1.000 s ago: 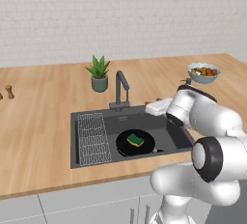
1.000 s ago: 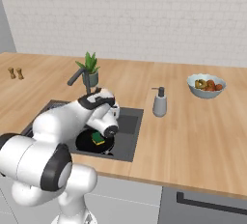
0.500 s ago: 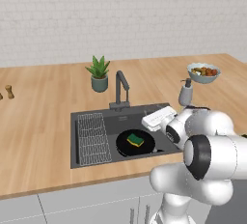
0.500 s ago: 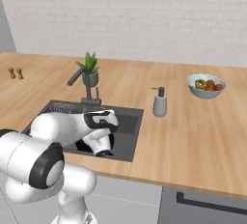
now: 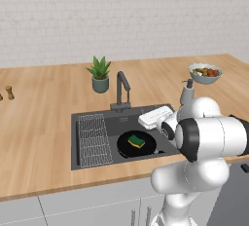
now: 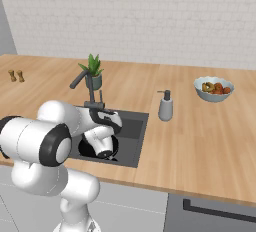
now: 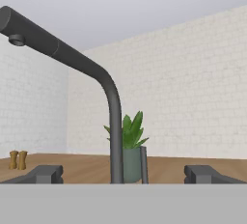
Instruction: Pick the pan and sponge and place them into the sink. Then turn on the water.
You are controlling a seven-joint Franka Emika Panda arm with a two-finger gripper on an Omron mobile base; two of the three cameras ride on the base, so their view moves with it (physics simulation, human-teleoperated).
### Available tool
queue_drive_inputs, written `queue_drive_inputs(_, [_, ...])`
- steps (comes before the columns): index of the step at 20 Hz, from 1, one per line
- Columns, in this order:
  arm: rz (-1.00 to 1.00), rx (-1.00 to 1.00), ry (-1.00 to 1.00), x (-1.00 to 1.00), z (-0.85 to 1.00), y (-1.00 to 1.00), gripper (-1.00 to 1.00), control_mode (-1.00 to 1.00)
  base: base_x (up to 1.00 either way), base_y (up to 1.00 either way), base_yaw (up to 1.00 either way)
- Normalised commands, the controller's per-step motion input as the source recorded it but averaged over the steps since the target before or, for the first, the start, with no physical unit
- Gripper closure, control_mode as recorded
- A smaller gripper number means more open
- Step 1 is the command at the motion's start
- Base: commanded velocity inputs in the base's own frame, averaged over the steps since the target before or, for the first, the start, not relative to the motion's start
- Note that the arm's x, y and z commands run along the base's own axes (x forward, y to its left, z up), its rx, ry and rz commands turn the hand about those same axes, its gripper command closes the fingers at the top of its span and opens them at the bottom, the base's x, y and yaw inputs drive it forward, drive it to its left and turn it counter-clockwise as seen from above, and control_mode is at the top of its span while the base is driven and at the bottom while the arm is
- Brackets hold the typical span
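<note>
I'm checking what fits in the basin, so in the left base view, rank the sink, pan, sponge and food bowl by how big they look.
Largest to smallest:
1. sink
2. pan
3. food bowl, which sits farther back, so its true size against the pan is unsure
4. sponge, lying in the pan

Ahead of my wide-spread jaws stood the faucet [image 7: 113,121], its upright dead centre and its spout arching overhead to the left. The potted plant [image 7: 129,147] sat just behind it. Room lay free either side of the upright. Below, the pan [image 5: 136,143] and sponge [image 5: 136,141] lay in the sink [image 5: 87,159] beside the wire rack [image 5: 92,133].
</note>
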Motion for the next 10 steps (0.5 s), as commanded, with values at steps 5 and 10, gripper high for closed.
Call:
queue_drive_inputs(5, [0.00,0.00,0.04,0.31,-0.12,0.19,-1.00,-1.00,0.00,0.00,0.00])
queue_drive_inputs(10, [0.00,0.00,0.00,0.45,-0.11,0.04,-1.00,-1.00,0.00,0.00,0.00])
